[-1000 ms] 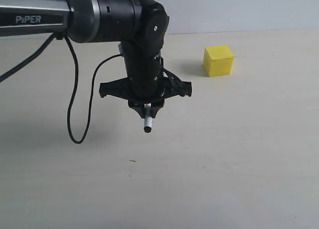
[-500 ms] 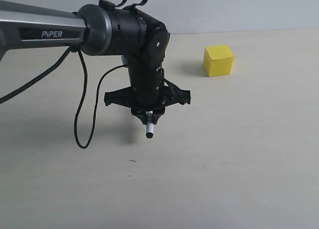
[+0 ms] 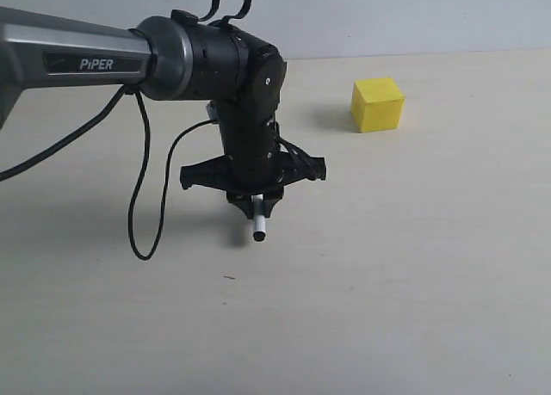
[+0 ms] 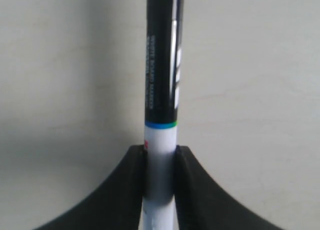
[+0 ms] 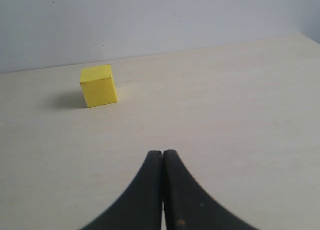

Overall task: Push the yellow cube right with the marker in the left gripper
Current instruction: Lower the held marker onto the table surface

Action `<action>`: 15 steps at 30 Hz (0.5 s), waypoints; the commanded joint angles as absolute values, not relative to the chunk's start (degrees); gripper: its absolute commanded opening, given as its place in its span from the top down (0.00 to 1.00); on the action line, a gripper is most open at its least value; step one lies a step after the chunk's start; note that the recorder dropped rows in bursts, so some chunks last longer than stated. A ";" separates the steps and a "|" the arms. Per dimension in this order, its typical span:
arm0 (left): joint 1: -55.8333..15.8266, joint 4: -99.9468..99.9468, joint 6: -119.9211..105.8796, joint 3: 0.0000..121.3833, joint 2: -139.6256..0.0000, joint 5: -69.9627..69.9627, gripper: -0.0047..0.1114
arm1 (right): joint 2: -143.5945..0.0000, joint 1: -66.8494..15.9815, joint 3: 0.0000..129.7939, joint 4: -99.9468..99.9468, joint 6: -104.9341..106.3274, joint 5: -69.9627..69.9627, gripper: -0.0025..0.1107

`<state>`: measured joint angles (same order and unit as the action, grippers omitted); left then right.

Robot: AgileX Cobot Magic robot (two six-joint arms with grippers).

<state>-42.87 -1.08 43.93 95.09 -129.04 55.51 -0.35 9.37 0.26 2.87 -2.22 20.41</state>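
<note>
The left gripper (image 3: 256, 204) stays clamped on the marker (image 3: 257, 226), which now hangs a little lower toward the table (image 3: 413, 266) than a second ago, tip down. The yellow cube (image 3: 377, 104) has not moved and sits well apart, to the right and farther back. The right gripper (image 5: 162, 160) is closed on nothing.

Yellow cube (image 3: 377, 105) well right of marker (image 3: 257, 225)

The left gripper (image 3: 255, 201) hides most of the marker (image 3: 257, 226), leaving only a short white stub with a dark tip; its arm (image 3: 52, 55) runs off the left edge. Seen close up, the marker's lettering (image 4: 149, 74) is blurred but partly readable.
</note>
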 commanded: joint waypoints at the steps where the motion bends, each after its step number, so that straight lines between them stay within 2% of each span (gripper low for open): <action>1: -42.62 -0.96 43.66 95.41 -128.66 54.26 0.96 | 0.00 9.27 0.00 2.84 -2.21 20.20 0.98; 15: -41.03 -1.56 43.88 95.41 -128.66 52.36 0.96 | 0.00 9.27 0.00 2.84 -2.21 20.20 0.98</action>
